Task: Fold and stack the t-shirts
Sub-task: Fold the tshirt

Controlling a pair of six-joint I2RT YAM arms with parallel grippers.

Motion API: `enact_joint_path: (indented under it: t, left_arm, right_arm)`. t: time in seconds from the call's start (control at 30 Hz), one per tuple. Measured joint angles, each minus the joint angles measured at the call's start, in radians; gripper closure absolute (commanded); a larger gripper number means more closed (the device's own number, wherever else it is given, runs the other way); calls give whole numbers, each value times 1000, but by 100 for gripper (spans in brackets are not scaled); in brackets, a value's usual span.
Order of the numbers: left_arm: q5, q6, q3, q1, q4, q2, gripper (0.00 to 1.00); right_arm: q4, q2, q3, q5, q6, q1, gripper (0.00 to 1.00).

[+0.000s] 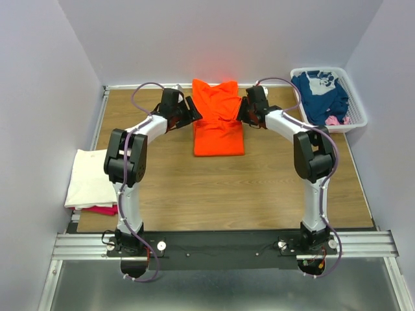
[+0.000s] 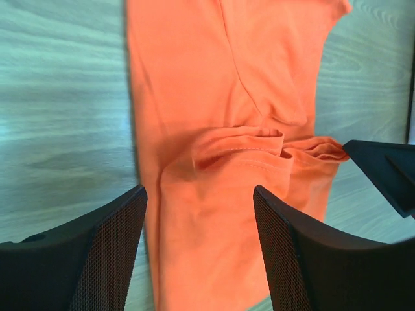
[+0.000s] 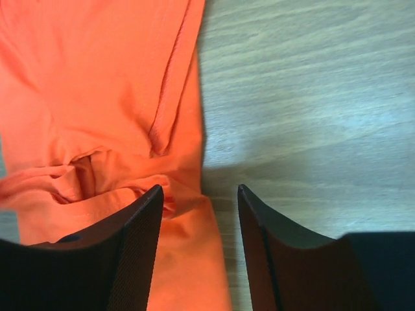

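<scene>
Folding the bright orange cloth t-shirt [image 1: 218,120] is the step in hand, as I judge it. It lies at the far middle of the brown wooden table [image 1: 259,188], narrowed into a strip, with a crosswise fold bunched about halfway along. My left pincer [image 2: 200,194] hovers over the strip's left edge, its jaws well apart and gripping nothing. My right pincer [image 3: 198,191] sits at the right edge, one finger over cloth and the other over bare wood, likewise apart and empty.

A folded cream-white t-shirt [image 1: 87,178] rests on a magenta-pink one [image 1: 104,209] at the table's left edge, so the stack is begun. A navy blue t-shirt with white print [image 1: 321,94] waits in the white plastic slotted basket [image 1: 358,110] at the far right.

Next, I reckon, both pincers must drop onto the rumpled fold, pinch the layers at matching spots and carry the cloth over evenly. A one-sided pinch would skew the fold.
</scene>
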Motion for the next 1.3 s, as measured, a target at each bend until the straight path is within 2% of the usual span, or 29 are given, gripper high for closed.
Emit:
enact_joint_path:
  t: [0.07,0.2,0.27,0.33,0.47,0.6,1.0,1.3]
  left_arm:
    - [-1,3,0,5,-1,-14,33]
    - [-8,4,-16,1,4,-89,65]
    - [-14,8,-33,-15,8,-125,68]
    - [-27,10,-43,-48,14,-150,68]
    - [-51,26,-29,-80,-1,-117,48]
    - [-101,61,41,-82,-45,-29,39]
    - [-223,173,269,-77,-177,107,37]
    - [-218,214,300,-77,-215,190,37]
  right_arm:
    - [0,-2,0,-1,-12,-3,43]
    - [1,-34,-19,-3,-29,-4,45]
    - [1,-57,-32,-2,-41,5,47]
    - [6,-72,-32,-2,-56,27,47]
    - [9,-51,1,-4,-88,53,48]
    - [13,-5,51,-3,-122,69,48]
    - [11,21,57,63,-173,76,48]
    - [10,21,57,85,-181,76,48]
